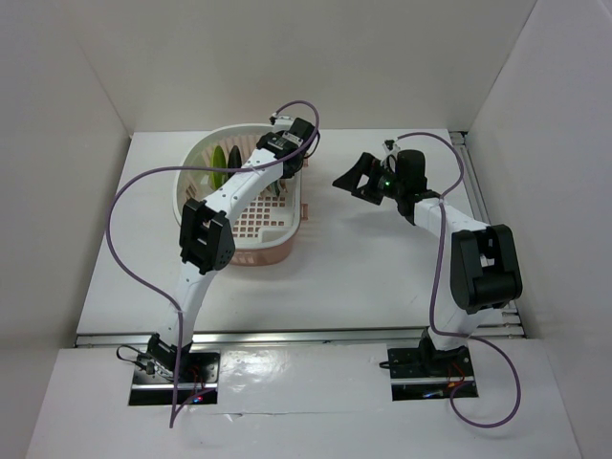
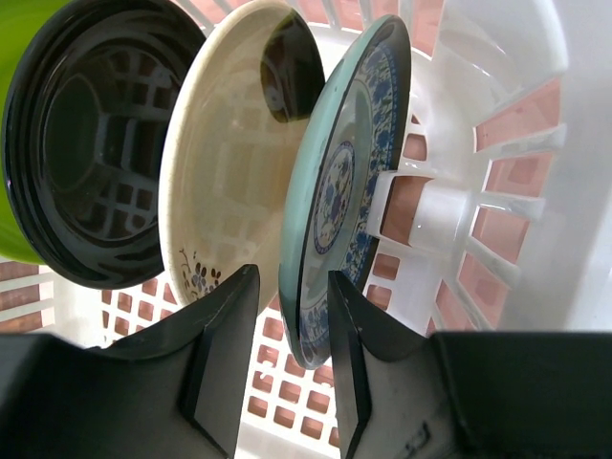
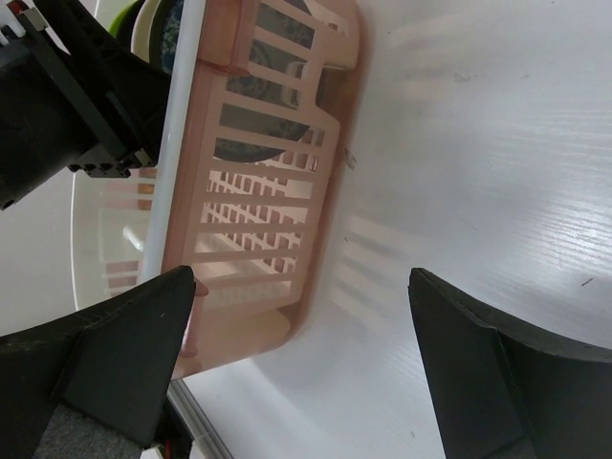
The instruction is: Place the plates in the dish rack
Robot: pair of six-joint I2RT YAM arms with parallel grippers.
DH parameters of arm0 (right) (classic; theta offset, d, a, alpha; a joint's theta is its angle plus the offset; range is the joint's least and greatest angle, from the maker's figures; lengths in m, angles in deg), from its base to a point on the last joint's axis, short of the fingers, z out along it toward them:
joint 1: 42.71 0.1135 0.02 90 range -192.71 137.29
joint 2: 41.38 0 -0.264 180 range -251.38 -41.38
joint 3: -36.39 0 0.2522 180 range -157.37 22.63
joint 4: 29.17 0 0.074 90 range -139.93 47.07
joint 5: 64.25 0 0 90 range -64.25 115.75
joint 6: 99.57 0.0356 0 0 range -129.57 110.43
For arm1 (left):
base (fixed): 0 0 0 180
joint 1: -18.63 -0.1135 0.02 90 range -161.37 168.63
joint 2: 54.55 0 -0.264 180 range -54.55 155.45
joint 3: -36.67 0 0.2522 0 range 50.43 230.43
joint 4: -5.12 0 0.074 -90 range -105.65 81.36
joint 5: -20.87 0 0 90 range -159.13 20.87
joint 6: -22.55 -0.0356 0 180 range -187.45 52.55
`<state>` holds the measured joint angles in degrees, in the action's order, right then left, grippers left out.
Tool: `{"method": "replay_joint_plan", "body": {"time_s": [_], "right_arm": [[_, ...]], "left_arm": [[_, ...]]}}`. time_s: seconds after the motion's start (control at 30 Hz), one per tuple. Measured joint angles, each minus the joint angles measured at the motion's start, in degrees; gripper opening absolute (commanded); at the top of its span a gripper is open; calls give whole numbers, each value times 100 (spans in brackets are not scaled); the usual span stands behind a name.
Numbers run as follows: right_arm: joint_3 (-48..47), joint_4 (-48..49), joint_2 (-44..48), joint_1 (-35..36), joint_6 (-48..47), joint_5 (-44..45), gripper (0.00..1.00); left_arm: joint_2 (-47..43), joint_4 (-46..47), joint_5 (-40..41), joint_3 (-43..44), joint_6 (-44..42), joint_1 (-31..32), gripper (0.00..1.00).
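The dish rack [image 1: 277, 239] stands at the table's left centre. In the left wrist view, four plates stand on edge inside it: lime green [image 2: 14, 57], glossy black [image 2: 86, 143], cream [image 2: 229, 163] and teal-blue [image 2: 344, 182]. My left gripper [image 2: 293, 275] straddles the teal-blue plate's lower rim. Its jaws are open, with a gap showing beside the left finger. From above, the left gripper [image 1: 279, 180] reaches down into the rack, at the teal-blue plate. My right gripper [image 1: 352, 180] is open and empty, above the table to the right of the rack.
A translucent upright divider [image 2: 421, 206] stands just behind the teal-blue plate, near the rack's slotted wall [image 2: 535, 191]. The right wrist view shows the rack's salmon side [image 3: 249, 191] and white table [image 3: 478, 143] between the right gripper's [image 3: 301, 277] spread fingers. White walls enclose the table.
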<state>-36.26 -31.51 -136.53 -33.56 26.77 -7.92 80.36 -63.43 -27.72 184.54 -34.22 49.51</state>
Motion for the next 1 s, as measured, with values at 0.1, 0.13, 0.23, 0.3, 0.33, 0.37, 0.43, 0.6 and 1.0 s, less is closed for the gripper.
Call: {"method": "replay_joint_plan", "body": {"time_s": [0.1,0.13,0.23,0.3,0.33,0.37,0.43,0.6,1.0], "right_arm": [[0,26,0,0,22,-20,100],[0,39,0,0,24,-20,100],[0,87,0,0,26,-22,100],[0,107,0,0,26,-22,100],[0,114,0,0,26,-22,100],[0,120,0,0,26,-22,100],[0,131,2,0,28,-22,100],[0,140,0,0,28,-24,100],[-83,-52,-39,0,-114,35,100]], "left_arm": [[0,2,-24,0,0,0,48],[0,4,-26,0,0,0,48],[0,57,-42,0,-26,4,48],[-2,103,-46,0,-35,7,48],[-4,125,-50,0,-48,7,49],[-9,144,-57,0,-59,7,49],[-28,190,-59,0,-127,7,50],[-201,254,-31,0,-208,35,52],[-1401,505,11,0,-601,74,86]]}}
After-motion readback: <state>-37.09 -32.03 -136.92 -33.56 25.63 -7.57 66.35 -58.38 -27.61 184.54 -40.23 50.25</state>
